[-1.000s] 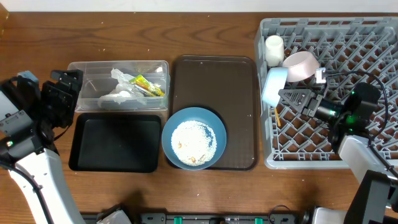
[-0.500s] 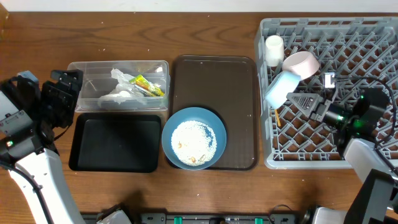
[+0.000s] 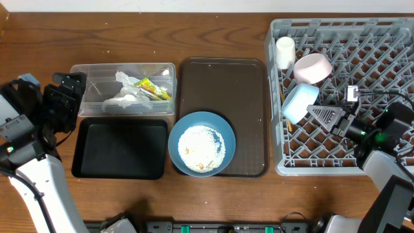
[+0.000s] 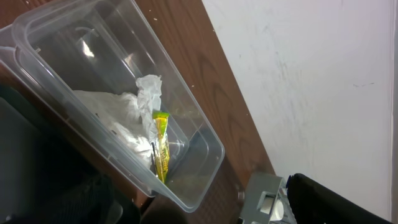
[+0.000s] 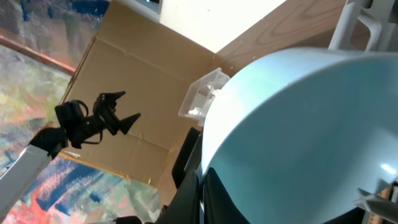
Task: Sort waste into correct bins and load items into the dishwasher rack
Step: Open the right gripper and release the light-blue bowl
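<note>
One small light-blue bowl (image 3: 298, 103) tilts just ahead of the jaws of the right gripper (image 3: 314, 112), rim clamped, inside the dishwasher rack (image 3: 388, 39).

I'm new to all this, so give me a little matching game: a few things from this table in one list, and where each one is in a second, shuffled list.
Things:
1. yellow-green wrapper
2. large dark-blue bowl
3. pink bowl
4. small light-blue bowl

Places:
A. on the brown serving tray
B. gripped by the right fingers, over the grey rack
C. in the clear tub
D. resting in that rack, beside the white cup

Pairs: 1-C, 2-A, 3-D, 4-B.
</note>
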{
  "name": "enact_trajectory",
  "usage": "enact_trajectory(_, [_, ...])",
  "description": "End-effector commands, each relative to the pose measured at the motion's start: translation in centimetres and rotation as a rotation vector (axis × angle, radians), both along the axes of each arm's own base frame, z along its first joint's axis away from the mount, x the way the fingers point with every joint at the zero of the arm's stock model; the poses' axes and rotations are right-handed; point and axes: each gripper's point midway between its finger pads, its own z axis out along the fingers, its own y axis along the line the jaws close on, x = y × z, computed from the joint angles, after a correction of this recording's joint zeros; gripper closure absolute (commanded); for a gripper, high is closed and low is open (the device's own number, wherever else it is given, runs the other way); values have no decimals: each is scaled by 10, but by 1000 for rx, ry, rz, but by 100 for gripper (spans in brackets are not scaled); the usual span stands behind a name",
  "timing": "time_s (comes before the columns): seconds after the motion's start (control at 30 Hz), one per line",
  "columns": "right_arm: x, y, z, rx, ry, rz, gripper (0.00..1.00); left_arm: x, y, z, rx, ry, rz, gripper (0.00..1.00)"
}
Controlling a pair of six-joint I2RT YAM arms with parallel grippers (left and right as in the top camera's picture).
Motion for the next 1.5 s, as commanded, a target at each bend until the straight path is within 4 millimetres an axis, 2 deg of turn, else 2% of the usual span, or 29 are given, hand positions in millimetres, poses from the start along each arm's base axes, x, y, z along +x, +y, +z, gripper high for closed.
enact_trajectory(0.0, [-4, -4, 2, -1, -31, 6, 97, 0, 1, 3, -4, -7, 0, 9])
enact_trajectory(0.2, [-6, -9, -2, 6, -17, -15, 96, 0, 1, 3, -4, -7, 0, 9])
enact_trajectory(0.27, [-7, -12, -4, 11, -8, -29, 86, 0, 1, 3, -4, -7, 0, 9])
enact_trajectory(0.3, [-7, -15, -4, 11, -7, -39, 74, 0, 1, 3, -4, -7, 0, 9])
enact_trajectory(0.43, [-6, -33, -4, 13, -4, -96, 63, 0, 1, 3, -4, -7, 0, 9])
enact_trajectory(0.77, [-4, -101, -2, 48, 68, -339, 63, 0, 1, 3, -4, -7, 0, 9])
enact_trajectory(0.9, [3, -109, 24, 42, 38, -349, 63, 0, 1, 3, -4, -7, 0, 9])
enact_trajectory(1.17, [27, -85, 118, -13, -104, -230, 61, 0, 1, 3, -4, -7, 0, 9])
enact_trajectory(1.37, [63, -64, 167, 20, -156, -229, 60, 0, 1, 3, -4, -7, 0, 9])
enact_trajectory(1.47, [92, -65, 174, 18, -166, -325, 60, 0, 1, 3, -4, -7, 0, 9])
